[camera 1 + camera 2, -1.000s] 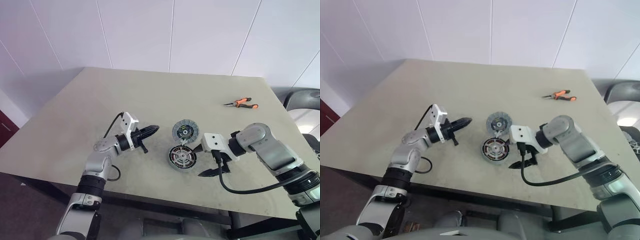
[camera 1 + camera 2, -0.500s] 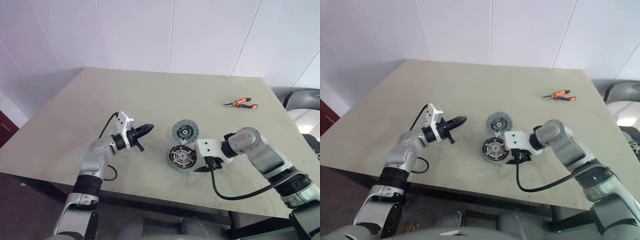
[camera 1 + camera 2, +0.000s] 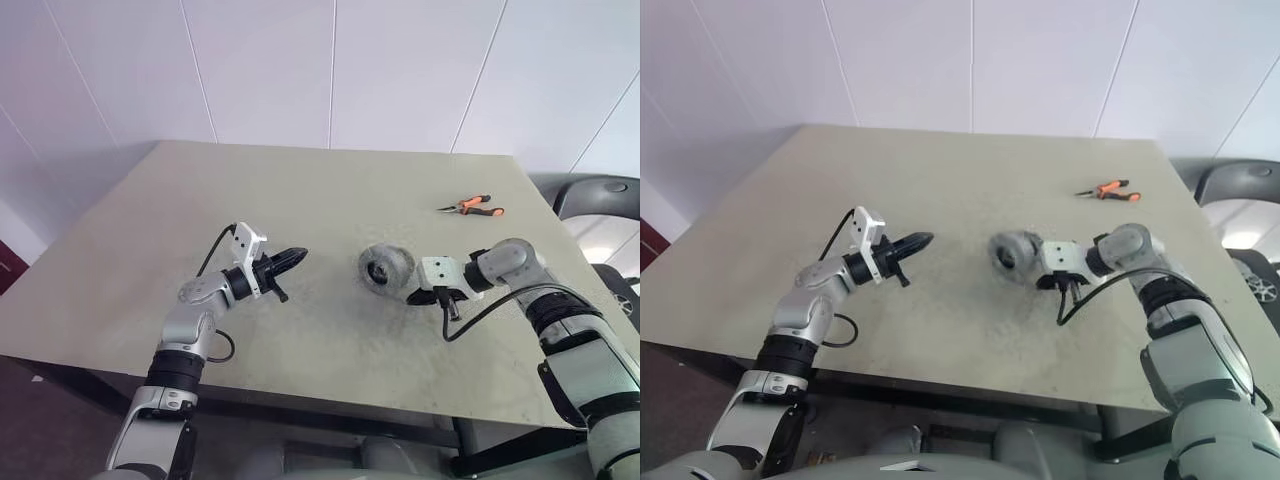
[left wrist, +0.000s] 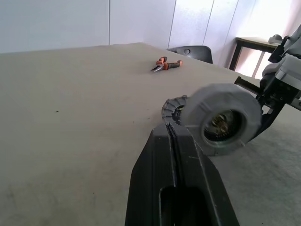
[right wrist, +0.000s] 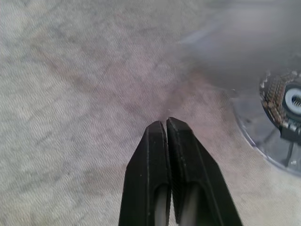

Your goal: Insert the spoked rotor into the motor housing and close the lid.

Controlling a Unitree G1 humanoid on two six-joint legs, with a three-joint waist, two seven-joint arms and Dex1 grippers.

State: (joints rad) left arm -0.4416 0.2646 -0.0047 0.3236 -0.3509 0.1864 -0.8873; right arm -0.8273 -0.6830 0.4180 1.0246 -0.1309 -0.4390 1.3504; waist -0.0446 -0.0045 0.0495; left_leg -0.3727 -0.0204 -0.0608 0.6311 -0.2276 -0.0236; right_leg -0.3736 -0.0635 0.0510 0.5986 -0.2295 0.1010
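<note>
On the table, head view:
Housing: blurred grey round shape near centre, tipped on edge; lid partly hidden behind it.
Right pincer: clenched on nothing, at the housing's 4 o'clock, just beside it.
Left pincer: clenched, empty, at the housing's 9 o'clock, well apart.
Pliers: at 2 o'clock, far off.

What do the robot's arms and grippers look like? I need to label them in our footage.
Both arms are silver-grey segmented shells with dark joints. Each wrist carries a white block, and a black cable loops from it back along the arm. The left gripper and right gripper each have two black tapered fingers.
</note>
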